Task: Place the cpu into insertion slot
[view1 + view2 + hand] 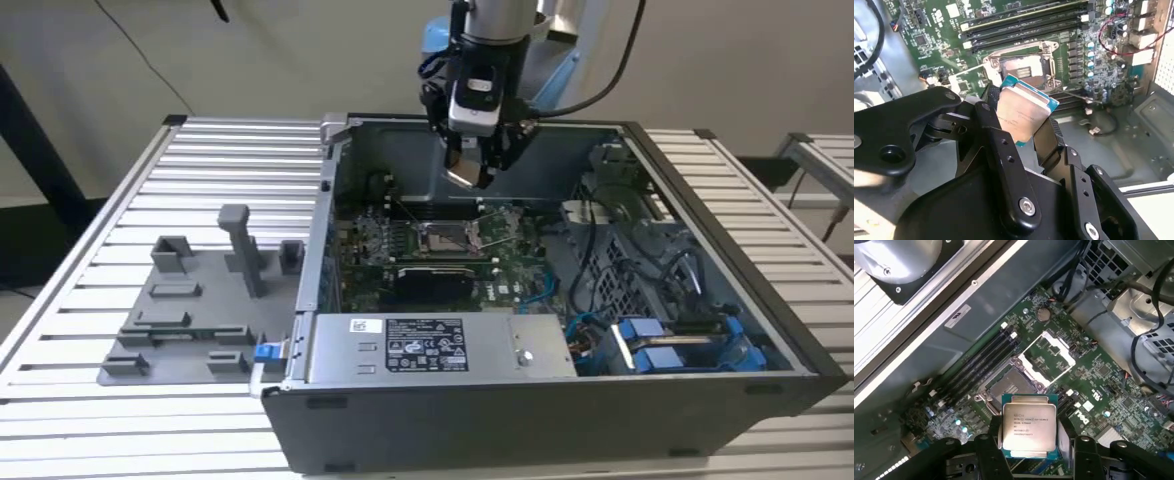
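CPU (1029,426), a light, stiff but fragile chip best pinched by opposite edges with its underside untouched, hangs clamped so in the gripper (1019,125) above the motherboard (1094,370), not yet seated in the open insertion slot (1006,385) mid-board.

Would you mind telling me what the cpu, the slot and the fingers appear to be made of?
The cpu: a smooth silvery-tan metal face, dully reflective, on a teal board edge, likely laminate. The slot: shiny bare metal frame with bright glints around a dark matte centre, probably plastic. The fingers: black, semi-gloss, with screws; painted metal or hard plastic, I cannot tell which.
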Controlling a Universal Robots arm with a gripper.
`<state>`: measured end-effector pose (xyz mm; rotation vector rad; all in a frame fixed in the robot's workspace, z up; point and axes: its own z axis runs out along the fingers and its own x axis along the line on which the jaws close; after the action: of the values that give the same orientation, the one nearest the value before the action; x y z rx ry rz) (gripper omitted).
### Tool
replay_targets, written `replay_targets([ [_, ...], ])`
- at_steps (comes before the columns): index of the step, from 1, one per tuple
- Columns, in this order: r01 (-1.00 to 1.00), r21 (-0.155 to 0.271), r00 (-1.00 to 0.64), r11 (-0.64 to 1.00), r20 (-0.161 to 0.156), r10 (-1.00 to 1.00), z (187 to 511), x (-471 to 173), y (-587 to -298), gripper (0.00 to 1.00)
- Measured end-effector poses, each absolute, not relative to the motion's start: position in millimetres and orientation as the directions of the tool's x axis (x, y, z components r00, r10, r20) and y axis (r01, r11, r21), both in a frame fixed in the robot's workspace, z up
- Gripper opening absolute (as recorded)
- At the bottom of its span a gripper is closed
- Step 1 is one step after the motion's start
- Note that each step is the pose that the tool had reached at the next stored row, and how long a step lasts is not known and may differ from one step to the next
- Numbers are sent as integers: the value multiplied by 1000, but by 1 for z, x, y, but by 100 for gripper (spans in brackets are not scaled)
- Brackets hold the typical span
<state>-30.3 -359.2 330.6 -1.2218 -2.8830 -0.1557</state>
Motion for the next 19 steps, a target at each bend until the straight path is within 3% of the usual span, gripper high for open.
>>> replay_targets([
  [19,855,88,-516,511,45,856,319,-30,-359,54],
])
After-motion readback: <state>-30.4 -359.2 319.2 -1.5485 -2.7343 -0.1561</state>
